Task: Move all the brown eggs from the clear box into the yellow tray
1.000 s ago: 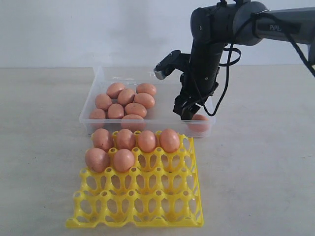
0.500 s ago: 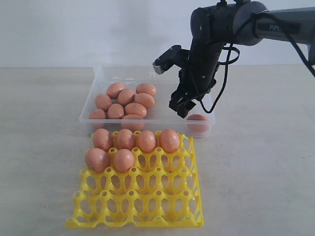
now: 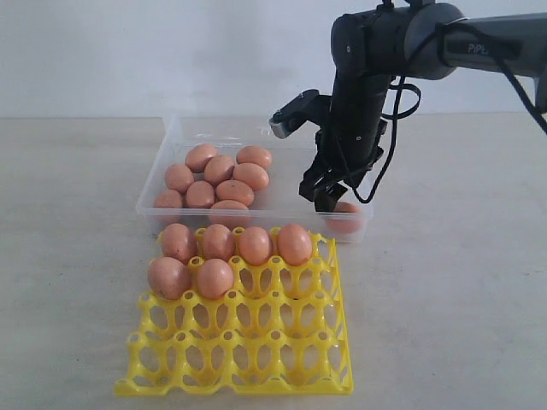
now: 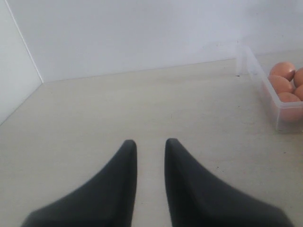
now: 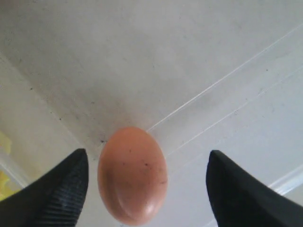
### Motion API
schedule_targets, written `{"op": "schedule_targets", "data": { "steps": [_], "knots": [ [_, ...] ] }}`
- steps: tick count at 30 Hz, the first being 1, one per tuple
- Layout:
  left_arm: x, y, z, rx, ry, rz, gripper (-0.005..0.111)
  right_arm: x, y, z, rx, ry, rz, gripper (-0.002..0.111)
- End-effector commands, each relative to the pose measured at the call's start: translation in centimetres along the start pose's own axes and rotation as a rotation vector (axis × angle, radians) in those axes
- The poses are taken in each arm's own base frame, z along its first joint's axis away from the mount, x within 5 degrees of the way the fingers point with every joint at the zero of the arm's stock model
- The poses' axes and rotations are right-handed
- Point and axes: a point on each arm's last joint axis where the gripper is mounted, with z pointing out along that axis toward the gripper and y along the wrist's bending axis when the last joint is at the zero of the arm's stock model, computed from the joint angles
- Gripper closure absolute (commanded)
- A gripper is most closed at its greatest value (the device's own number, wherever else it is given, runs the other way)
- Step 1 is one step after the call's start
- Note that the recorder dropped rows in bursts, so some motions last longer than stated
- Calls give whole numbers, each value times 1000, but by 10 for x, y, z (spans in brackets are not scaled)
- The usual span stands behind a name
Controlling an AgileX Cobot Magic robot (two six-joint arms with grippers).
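Brown egg half hidden behind open right gripper

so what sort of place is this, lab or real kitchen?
Most likely a lab test bench, not a kitchen: a bare pale tabletop, a blank white wall behind it, and a robot arm working over a clear box of brown eggs and a yellow tray.

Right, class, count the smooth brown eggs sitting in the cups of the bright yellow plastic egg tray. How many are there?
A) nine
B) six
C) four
B: the bright yellow plastic egg tray holds four smooth brown eggs in its far row and two more in the next row, and every other cup is empty.
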Motion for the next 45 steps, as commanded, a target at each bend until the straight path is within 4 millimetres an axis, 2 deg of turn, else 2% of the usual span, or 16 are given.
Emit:
{"op": "schedule_targets", "data": {
  "steps": [1,3,6,13,16,21,27,30,33,38,39,40,45],
  "knots": [
    [1,0,0,-1,1,-4,85,1,-1,23,-16,30,20,41],
    [1,0,0,-1,1,-4,85,2,2,36,-29,60,37,41],
    [1,0,0,-1,1,-4,85,3,3,43,-34,74,78,42],
    [1,0,0,-1,1,-4,85,0,1,46,-19,46,107,91],
    [1,0,0,-1,1,-4,85,-4,-1,47,2,0,106,108],
    [1,0,0,-1,1,-4,85,-9,-2,33,17,-53,113,108],
    [1,0,0,-1,1,-4,85,-8,-2,-4,21,-74,194,108],
    [1,0,0,-1,1,-4,85,-3,1,-14,5,-32,198,107],
    [1,0,0,-1,1,-4,85,4,5,-16,-29,52,223,92],
    [1,0,0,-1,1,-4,85,6,6,-16,-35,73,255,49],
    [1,0,0,-1,1,-4,85,6,6,-16,-35,74,278,43],
    [1,0,0,-1,1,-4,85,6,5,-16,-32,75,302,40],
    [1,0,0,-1,1,-4,85,6,5,-16,-30,75,349,41]
  ]
}}
